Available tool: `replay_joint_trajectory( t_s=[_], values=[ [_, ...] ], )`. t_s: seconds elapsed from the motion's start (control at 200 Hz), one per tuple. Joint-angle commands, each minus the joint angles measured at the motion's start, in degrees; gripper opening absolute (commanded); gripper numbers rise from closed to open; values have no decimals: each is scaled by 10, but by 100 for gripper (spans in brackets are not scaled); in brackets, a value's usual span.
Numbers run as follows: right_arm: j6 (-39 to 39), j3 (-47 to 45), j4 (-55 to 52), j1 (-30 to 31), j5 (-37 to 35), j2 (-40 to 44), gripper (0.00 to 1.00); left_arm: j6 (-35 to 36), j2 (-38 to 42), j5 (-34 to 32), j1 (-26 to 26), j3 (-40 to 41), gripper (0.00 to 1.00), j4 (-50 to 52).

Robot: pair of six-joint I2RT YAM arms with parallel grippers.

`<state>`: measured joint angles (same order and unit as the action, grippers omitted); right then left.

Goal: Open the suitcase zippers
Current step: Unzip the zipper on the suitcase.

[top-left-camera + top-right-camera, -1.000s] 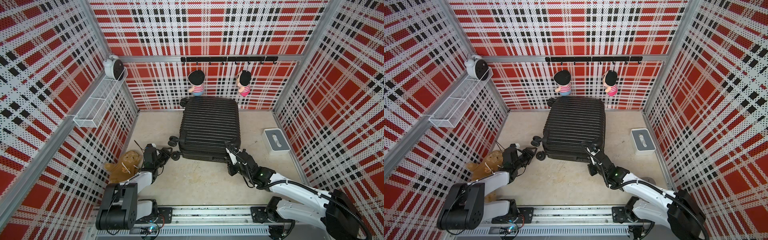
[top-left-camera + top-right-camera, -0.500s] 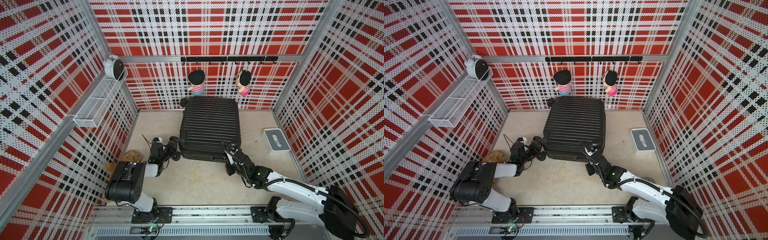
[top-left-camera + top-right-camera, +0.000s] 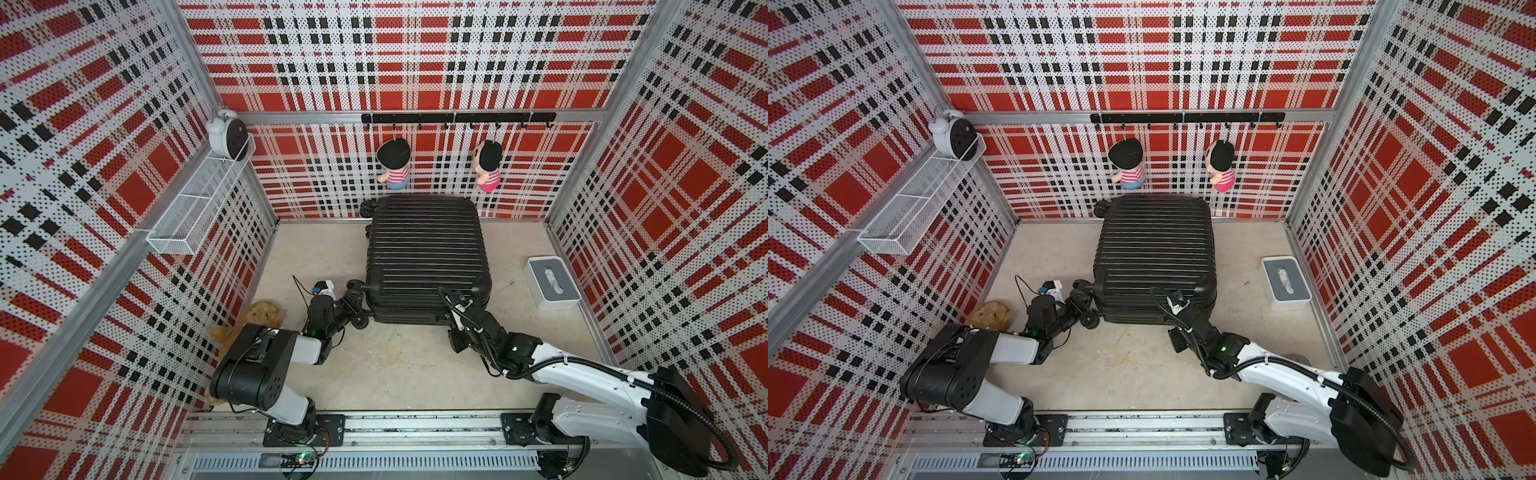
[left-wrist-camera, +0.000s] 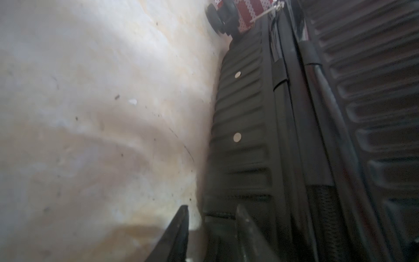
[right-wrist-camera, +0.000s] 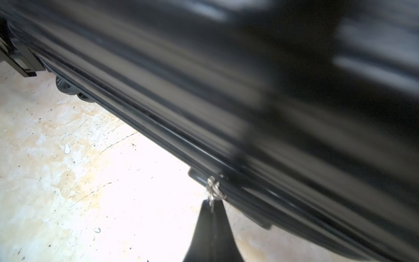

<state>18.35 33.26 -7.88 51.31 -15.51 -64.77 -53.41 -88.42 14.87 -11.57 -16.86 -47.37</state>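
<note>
The right gripper is pinching the suitcase's silver zipper pull; the left gripper is showing narrowly parted fingers at its wheeled corner, grip unclear.

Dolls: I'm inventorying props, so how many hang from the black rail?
2. One doll hangs near the left end of the black rail, the other doll right of its middle, both above the suitcase. None looks hidden.

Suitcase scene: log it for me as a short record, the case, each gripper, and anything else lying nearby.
Case: black ribbed hard-shell suitcase, lying flat, closed.
Right gripper: shut on small silver metal zipper pull at the near side seam.
Left gripper: jaws apart at the case's wheel end; contact unclear.
Nearby: white-grey tissue box, brown plush toy.
</note>
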Motion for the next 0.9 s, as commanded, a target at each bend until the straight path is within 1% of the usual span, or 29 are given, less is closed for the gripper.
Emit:
replay_joint_trajectory(
  t_s=[0.0,0.165,0.431,0.616,0.696,0.746,0.897],
  values=[
    [2,28,25,22,41,-6,0,-16,-10,41,-42,35,37,71],
    [3,33,38,28,40,-26,0,-24,3,36,-53,56,37,64],
    [3,48,48,44,41,-55,0,-36,20,18,-90,73,37,64],
    [5,53,57,55,41,-69,0,-46,31,9,-105,87,37,61],
    [6,57,60,59,40,-76,0,-50,49,9,-106,92,36,61],
    [7,59,59,62,28,-79,0,-52,67,5,-105,96,37,62],
    [12,59,63,67,23,-79,0,-48,133,2,-86,95,37,107]
  ],
)
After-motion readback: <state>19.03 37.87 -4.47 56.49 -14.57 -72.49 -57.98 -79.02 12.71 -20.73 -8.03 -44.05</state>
